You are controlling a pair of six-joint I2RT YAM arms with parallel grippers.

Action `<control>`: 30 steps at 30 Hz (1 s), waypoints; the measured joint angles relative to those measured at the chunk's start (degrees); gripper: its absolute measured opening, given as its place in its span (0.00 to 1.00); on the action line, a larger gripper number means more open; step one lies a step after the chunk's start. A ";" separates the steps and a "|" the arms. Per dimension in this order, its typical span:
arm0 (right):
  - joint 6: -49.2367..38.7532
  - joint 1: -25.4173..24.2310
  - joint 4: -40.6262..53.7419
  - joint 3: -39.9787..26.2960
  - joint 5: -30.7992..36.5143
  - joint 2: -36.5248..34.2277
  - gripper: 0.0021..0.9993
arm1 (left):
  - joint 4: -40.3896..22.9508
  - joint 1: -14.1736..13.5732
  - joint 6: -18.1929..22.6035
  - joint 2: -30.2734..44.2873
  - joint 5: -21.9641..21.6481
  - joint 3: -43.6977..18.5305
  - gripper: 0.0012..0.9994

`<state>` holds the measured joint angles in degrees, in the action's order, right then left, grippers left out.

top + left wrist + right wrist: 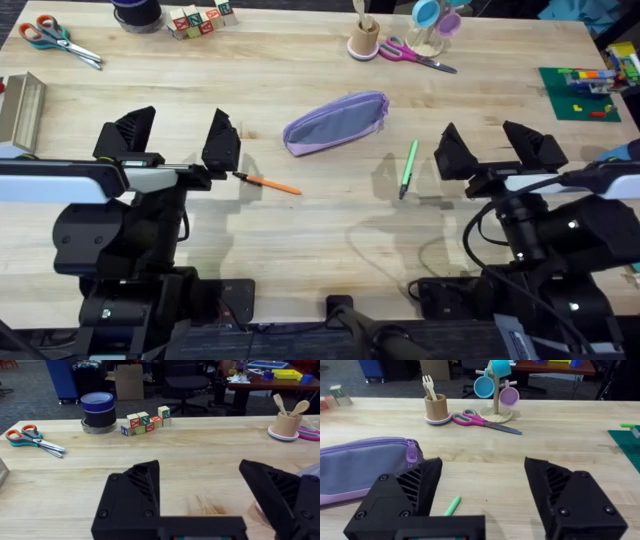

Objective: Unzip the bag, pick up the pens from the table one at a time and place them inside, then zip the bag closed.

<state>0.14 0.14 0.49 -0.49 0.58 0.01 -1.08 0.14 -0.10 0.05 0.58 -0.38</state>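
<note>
Bright, even light; soft shadows

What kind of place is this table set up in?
Probably a robotics lab or shared workshop: office chair and cardboard box stand on carpet behind the wooden table, which holds practice props like alphabet blocks and a mug tree.

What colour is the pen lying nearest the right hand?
Bright green pen, best seen in the overhead view, lying just beside the right hand.
</note>
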 joint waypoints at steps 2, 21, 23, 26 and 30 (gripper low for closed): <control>0.00 -0.07 0.02 0.00 0.00 0.00 1.00 | 0.00 0.00 0.07 0.00 0.00 0.00 0.99; 8.46 -0.07 23.13 -24.85 -0.29 -14.48 1.00 | -24.78 0.00 1.05 19.21 -0.48 -30.42 0.99; 7.84 -0.07 26.62 -29.88 -1.26 -18.85 1.00 | -28.60 0.00 1.16 24.52 -0.46 -35.35 0.99; 7.06 -0.07 29.95 -36.49 -2.90 -25.41 1.00 | -32.93 0.00 1.20 32.05 -0.42 -41.92 0.99; 6.73 -0.07 31.80 -43.69 -4.45 -32.81 1.00 | -35.82 0.00 1.21 40.03 -0.06 -48.76 0.99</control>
<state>6.87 0.08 32.29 -44.19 -3.87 -32.80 -36.91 0.14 1.12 40.08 0.51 -49.14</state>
